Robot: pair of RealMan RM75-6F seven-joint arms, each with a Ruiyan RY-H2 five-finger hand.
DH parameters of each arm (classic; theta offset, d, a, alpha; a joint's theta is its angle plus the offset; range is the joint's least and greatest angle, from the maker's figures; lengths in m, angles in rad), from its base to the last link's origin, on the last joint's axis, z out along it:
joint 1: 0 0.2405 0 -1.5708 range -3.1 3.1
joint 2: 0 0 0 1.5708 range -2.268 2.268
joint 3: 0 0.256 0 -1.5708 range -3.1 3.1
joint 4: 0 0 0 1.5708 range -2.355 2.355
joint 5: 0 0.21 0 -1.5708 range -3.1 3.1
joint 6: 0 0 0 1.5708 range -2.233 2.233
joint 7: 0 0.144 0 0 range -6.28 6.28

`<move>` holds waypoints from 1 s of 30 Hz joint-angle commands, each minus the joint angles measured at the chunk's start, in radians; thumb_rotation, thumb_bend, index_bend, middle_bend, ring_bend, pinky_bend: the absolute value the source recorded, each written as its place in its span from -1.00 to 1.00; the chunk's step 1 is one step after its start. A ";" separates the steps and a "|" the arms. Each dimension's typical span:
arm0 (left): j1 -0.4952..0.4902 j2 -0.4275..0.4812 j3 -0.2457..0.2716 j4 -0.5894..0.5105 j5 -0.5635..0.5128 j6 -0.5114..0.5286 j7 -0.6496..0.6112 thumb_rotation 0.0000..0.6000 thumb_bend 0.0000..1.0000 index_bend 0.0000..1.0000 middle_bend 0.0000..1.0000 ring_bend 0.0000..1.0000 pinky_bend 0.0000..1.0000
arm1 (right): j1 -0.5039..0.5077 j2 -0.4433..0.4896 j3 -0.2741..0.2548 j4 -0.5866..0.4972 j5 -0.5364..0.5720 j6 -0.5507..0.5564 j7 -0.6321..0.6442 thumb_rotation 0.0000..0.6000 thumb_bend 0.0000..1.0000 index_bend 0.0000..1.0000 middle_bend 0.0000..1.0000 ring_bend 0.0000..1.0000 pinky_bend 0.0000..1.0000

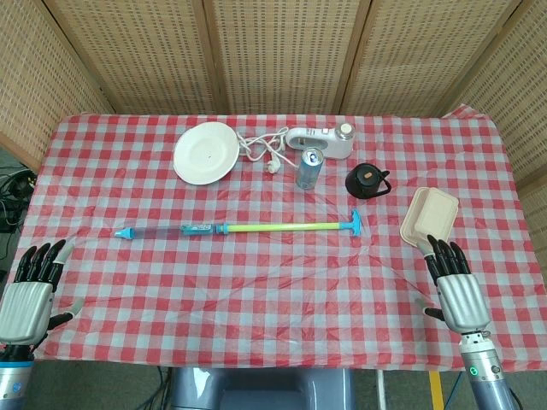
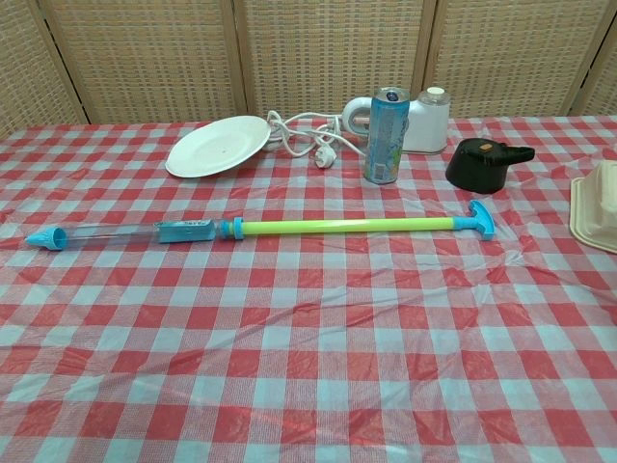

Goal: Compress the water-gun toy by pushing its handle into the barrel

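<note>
While both lie open, left hand (image 1: 32, 286) and right hand (image 1: 451, 278) hold nothing.

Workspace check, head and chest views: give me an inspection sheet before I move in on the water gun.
Surface: table under a red-and-white checked cloth, wrinkled.
Job's things: water-gun toy lies flat, nozzle toward robot's left; yellow-green rod fully extended, blue T-handle toward robot's right. Neither hand touches it.
Clutter: white plate, drink can upright, white appliance, black lid with spout, beige clamshell box.
Hands: left hand and right hand at the near edge, fingers apart, empty; neither is in the chest view.
Cables: white cord and plug between plate and appliance; dark cables off the table's far left.
Surroundings: woven panel screens behind.
</note>
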 commanded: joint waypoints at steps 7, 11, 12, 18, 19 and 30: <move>0.008 0.002 -0.010 0.000 0.006 -0.008 -0.004 1.00 -0.57 -1.00 -1.00 -1.00 -1.00 | -0.006 0.000 0.007 -0.005 -0.011 -0.015 -0.004 1.00 -0.60 -1.00 -1.00 -1.00 -1.00; 0.010 0.002 -0.015 -0.002 0.011 -0.014 -0.003 1.00 -0.57 -1.00 -1.00 -1.00 -1.00 | -0.009 0.001 0.012 -0.007 -0.014 -0.021 -0.003 1.00 -0.60 -1.00 -1.00 -1.00 -1.00; 0.010 0.002 -0.016 -0.003 0.011 -0.015 -0.003 1.00 -0.57 -1.00 -1.00 -1.00 -1.00 | -0.010 0.001 0.014 -0.007 -0.015 -0.022 -0.002 1.00 -0.60 -1.00 -1.00 -1.00 -1.00; 0.012 0.007 -0.025 -0.009 0.004 -0.024 -0.008 1.00 -0.57 -1.00 -1.00 -1.00 -1.00 | -0.005 -0.007 0.027 -0.002 -0.026 -0.027 0.009 1.00 -0.60 -0.99 -1.00 -1.00 -1.00; 0.012 0.008 -0.027 -0.011 0.003 -0.027 -0.010 1.00 -0.57 -1.00 -1.00 -1.00 -1.00 | -0.001 -0.007 0.031 -0.005 -0.025 -0.033 0.012 1.00 -0.60 -0.98 -1.00 -1.00 -1.00; 0.001 0.017 -0.043 -0.036 0.000 -0.054 0.002 1.00 -0.57 -1.00 -1.00 -1.00 -1.00 | 0.115 -0.018 0.144 -0.087 0.031 -0.153 -0.122 1.00 -0.60 -0.47 -0.37 -0.34 -0.80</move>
